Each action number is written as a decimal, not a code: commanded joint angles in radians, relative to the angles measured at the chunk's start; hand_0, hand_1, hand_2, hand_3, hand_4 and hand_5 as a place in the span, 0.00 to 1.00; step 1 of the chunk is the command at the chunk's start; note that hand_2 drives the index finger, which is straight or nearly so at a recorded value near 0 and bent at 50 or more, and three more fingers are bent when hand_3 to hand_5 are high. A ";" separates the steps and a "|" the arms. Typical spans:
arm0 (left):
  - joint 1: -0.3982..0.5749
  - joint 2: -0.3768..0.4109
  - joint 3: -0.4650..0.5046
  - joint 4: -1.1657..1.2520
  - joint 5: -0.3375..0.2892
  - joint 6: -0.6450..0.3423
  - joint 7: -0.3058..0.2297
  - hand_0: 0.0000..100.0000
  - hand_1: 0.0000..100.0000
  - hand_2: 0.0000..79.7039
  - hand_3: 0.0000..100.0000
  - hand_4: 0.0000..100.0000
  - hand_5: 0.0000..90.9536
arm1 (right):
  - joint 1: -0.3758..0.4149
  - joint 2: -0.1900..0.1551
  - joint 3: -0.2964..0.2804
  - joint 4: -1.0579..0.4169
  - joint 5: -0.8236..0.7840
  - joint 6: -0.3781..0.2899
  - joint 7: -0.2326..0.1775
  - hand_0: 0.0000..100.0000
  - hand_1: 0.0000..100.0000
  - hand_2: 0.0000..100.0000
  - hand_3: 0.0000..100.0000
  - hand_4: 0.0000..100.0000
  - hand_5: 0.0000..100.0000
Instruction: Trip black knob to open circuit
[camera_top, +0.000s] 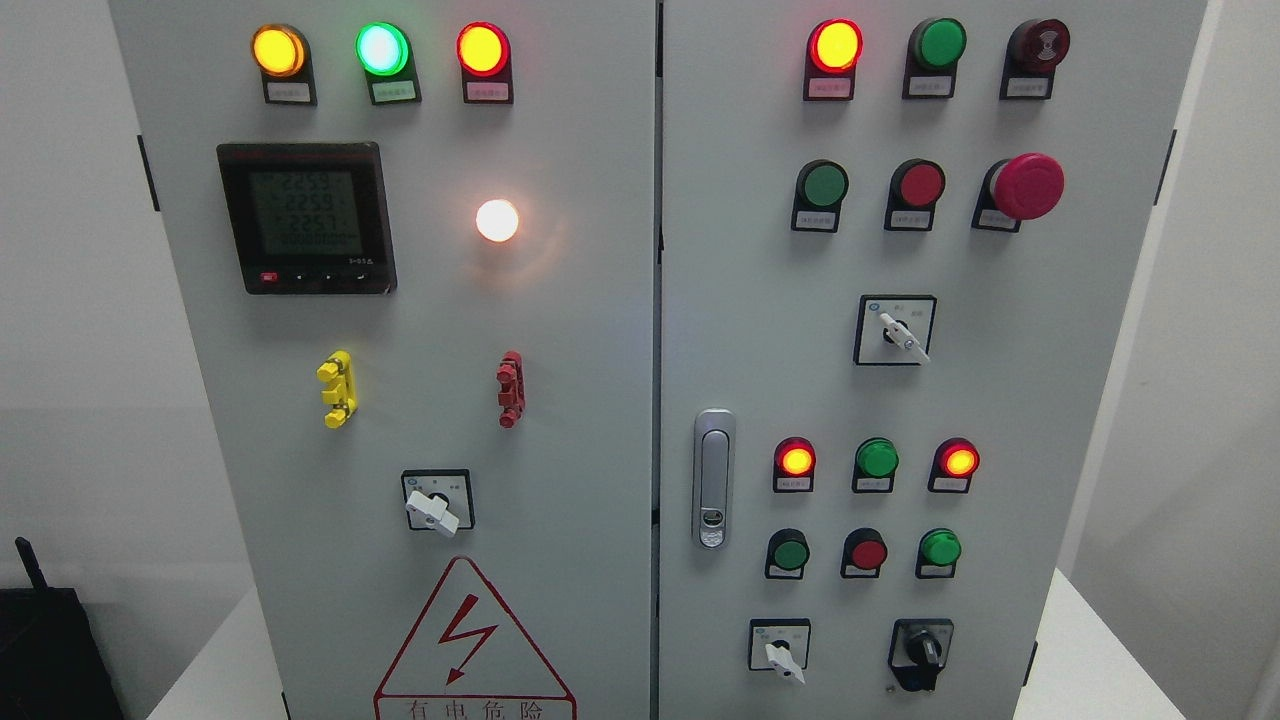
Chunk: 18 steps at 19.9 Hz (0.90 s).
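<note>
The black knob (921, 652) sits at the lower right of the grey electrical cabinet (620, 400), on the right door near the bottom edge of the head view. Its handle points down, slightly to the left. To its left is a white-handled rotary switch (781, 652). Neither of my hands shows anywhere in the picture.
The right door also carries lit red lamps (834, 46), green and red push buttons, a red mushroom stop button (1024, 186), a white selector (899, 332) and a silver door latch (713, 478). The left door holds a digital meter (305, 217), a glowing white lamp (497, 220) and a warning triangle (470, 640).
</note>
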 joint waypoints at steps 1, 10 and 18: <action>0.000 -0.001 0.001 0.001 0.002 0.001 0.000 0.12 0.39 0.00 0.00 0.00 0.00 | -0.008 -0.005 -0.016 -0.072 0.001 0.008 0.006 0.91 0.98 0.00 1.00 1.00 0.90; 0.000 -0.001 0.001 0.001 0.002 0.001 0.000 0.12 0.39 0.00 0.00 0.00 0.00 | -0.024 -0.005 -0.028 -0.293 -0.004 0.169 0.006 1.00 1.00 0.00 1.00 1.00 0.90; 0.000 -0.001 0.001 0.001 0.002 0.001 0.000 0.12 0.39 0.00 0.00 0.00 0.00 | -0.039 0.000 -0.030 -0.375 -0.002 0.217 0.006 1.00 1.00 0.00 1.00 1.00 0.90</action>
